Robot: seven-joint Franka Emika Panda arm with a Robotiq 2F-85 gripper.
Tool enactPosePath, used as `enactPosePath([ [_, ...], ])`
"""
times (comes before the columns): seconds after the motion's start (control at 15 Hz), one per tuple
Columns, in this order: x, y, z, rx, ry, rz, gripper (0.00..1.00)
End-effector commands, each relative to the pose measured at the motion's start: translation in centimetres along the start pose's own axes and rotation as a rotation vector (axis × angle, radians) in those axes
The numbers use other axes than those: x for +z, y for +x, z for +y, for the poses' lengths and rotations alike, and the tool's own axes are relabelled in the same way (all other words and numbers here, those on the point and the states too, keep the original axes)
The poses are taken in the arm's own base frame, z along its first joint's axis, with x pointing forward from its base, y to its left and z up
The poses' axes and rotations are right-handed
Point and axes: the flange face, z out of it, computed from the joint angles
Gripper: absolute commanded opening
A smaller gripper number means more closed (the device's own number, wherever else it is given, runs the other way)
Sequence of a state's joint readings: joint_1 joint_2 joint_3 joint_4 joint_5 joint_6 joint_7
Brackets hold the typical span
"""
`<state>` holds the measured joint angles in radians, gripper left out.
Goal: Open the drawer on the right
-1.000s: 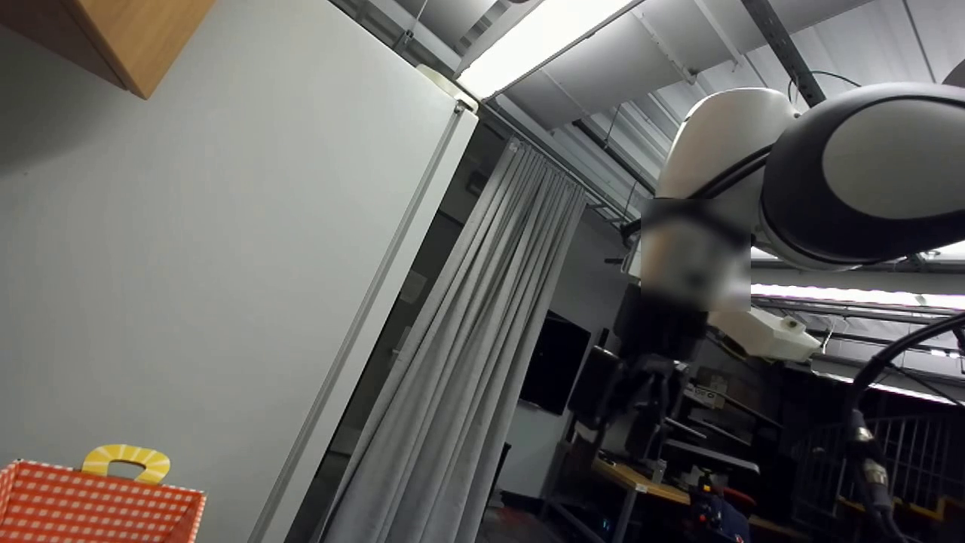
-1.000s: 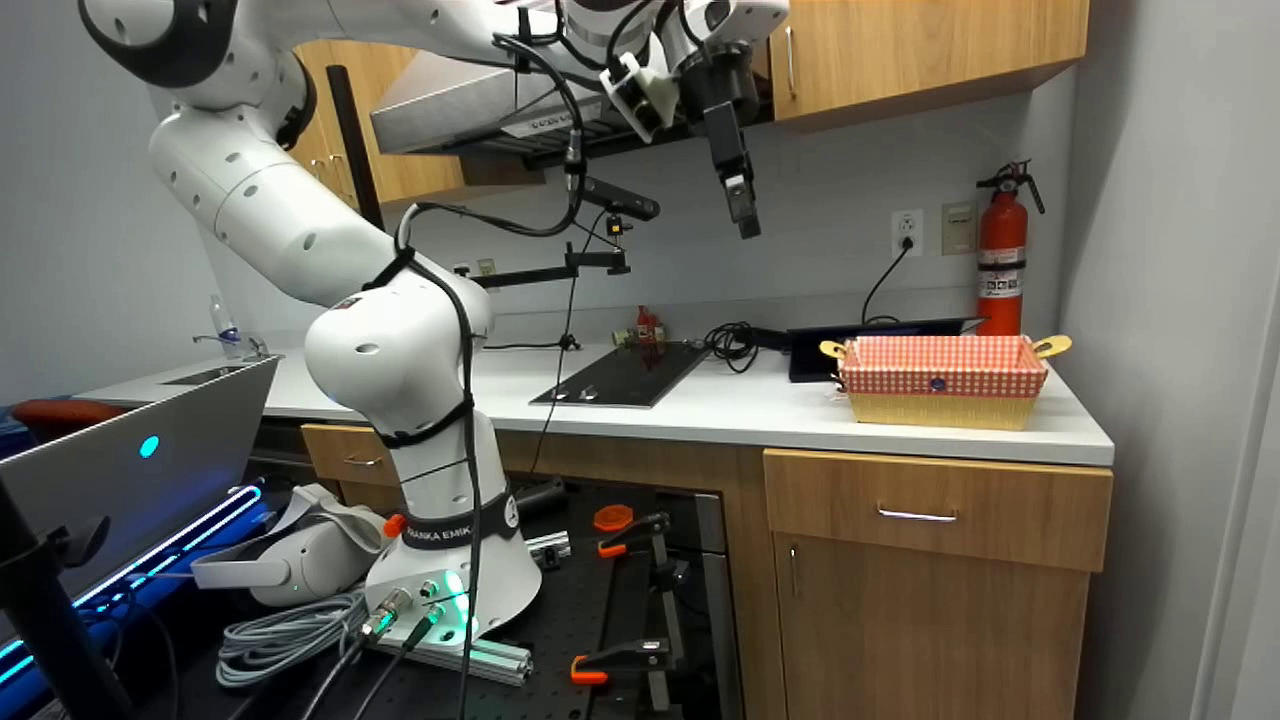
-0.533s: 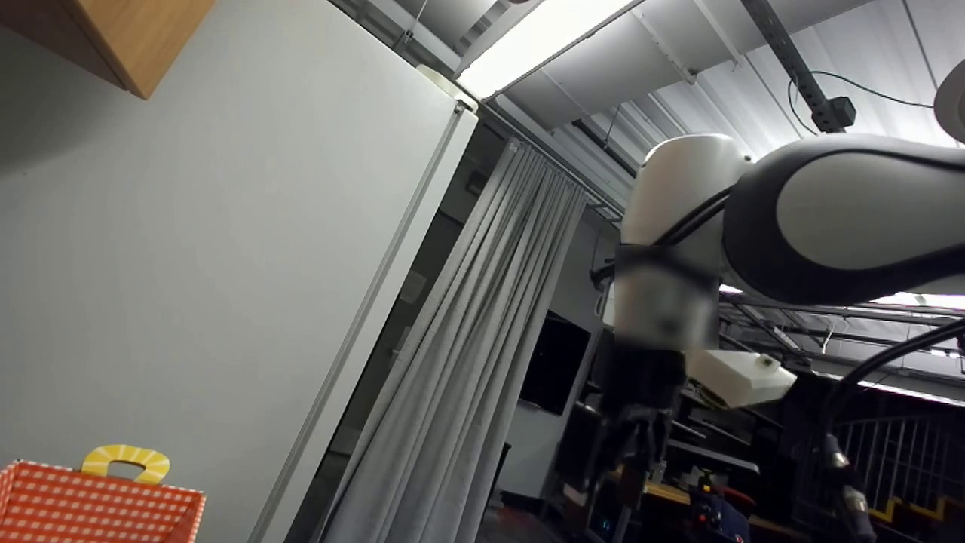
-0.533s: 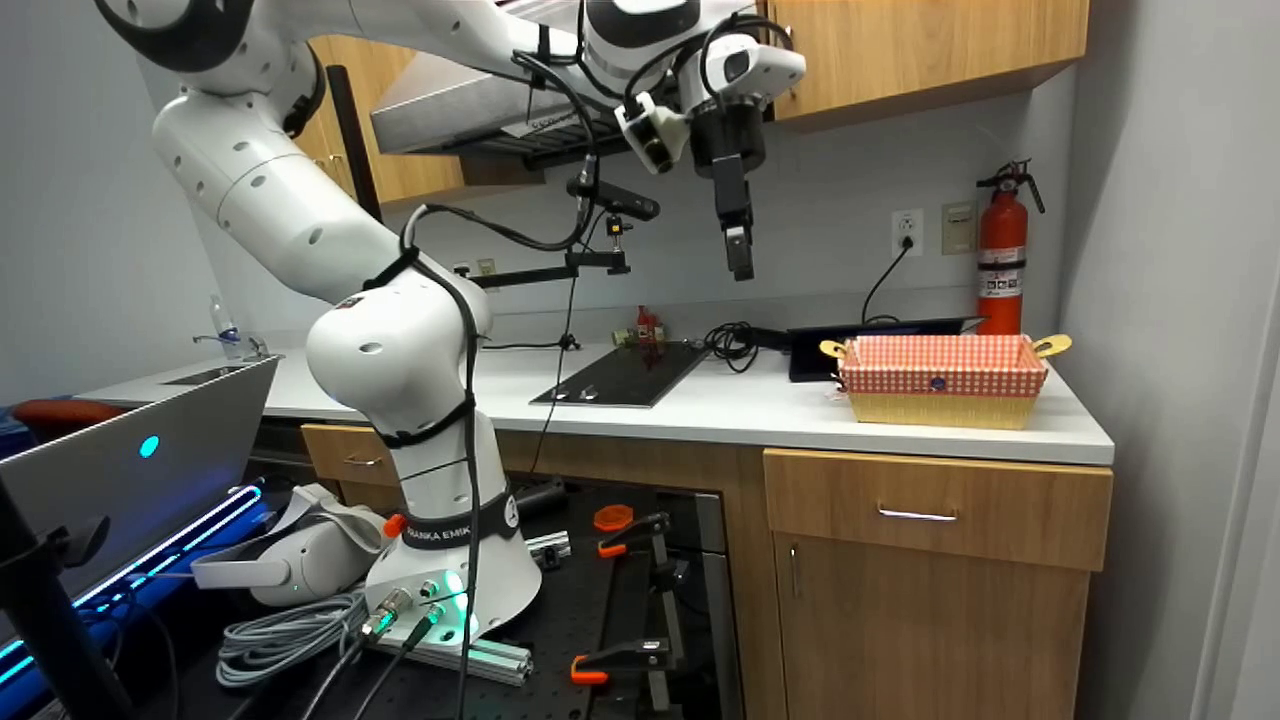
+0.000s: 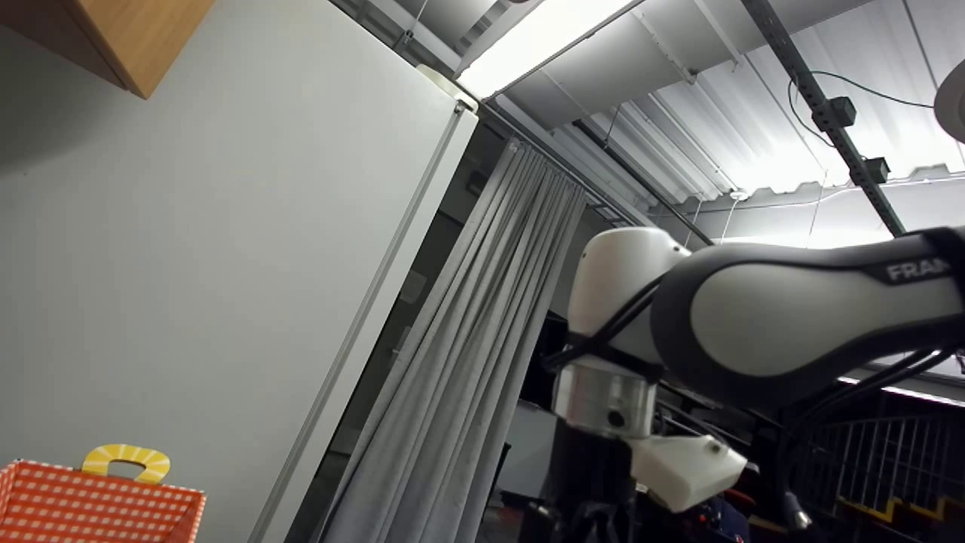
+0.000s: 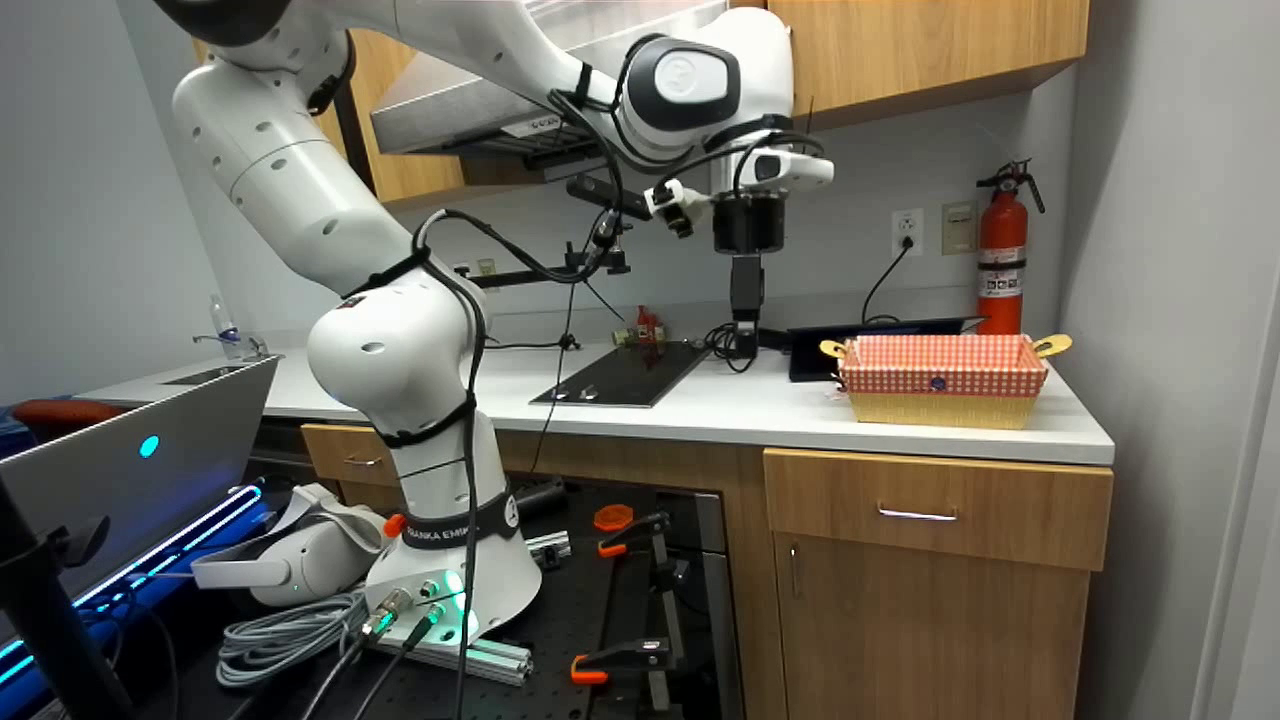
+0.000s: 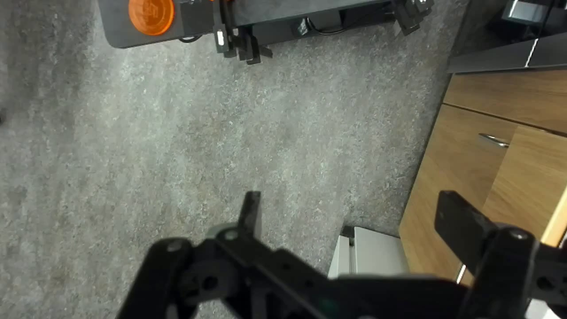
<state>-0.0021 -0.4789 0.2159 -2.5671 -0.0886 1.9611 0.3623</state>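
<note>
Gripper (image 7: pixel 350 204): it points downward, spread wide and grasping nothing; in the wrist view, the floor (image 7: pixel 288 133) shows between its two sides.
Bar handle (image 6: pixel 917 515): well apart from the gripper, which hangs higher; nothing touches it.
Opening work: in my judgement not begun, because the drawer front looks fully closed. What is left is to reach the handle, take hold, and pull outward.
Right drawer (image 6: pixel 830 500): it is located below the countertop (image 6: pixel 760 410) and directly above the cabinet door (image 6: pixel 930 640).
Drawer direction: in an exterior view its front faces out to the room; the long axis is horizontal, along the counter edge, and the handle lies parallel.
Checked basket (image 6: pixel 940 385): it stands upright on the countertop, above the drawer.
Fire extinguisher (image 6: pixel 1002 260): upright, behind the basket.
</note>
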Motion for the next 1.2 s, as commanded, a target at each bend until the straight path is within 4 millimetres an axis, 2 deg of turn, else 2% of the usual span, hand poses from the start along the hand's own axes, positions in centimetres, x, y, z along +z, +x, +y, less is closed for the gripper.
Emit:
enactPosePath([
  [0.0,4.4,1.6,-1.3,0.026,0.094,-0.053,1.0],
  [0.2,7.5,3.4,-2.3,0.061,0.183,-0.082,1.0],
  [0.47,9.8,5.8,-3.6,0.093,0.277,-0.074,1.0],
  [0.73,10.3,7.8,-3.7,0.111,0.349,-0.056,1.0],
  [0.8,10.6,6.6,-3.7,0.118,0.3,-0.061,1.0],
  [1.13,10.6,7.6,-3.5,0.12,0.323,-0.062,1.0],
])
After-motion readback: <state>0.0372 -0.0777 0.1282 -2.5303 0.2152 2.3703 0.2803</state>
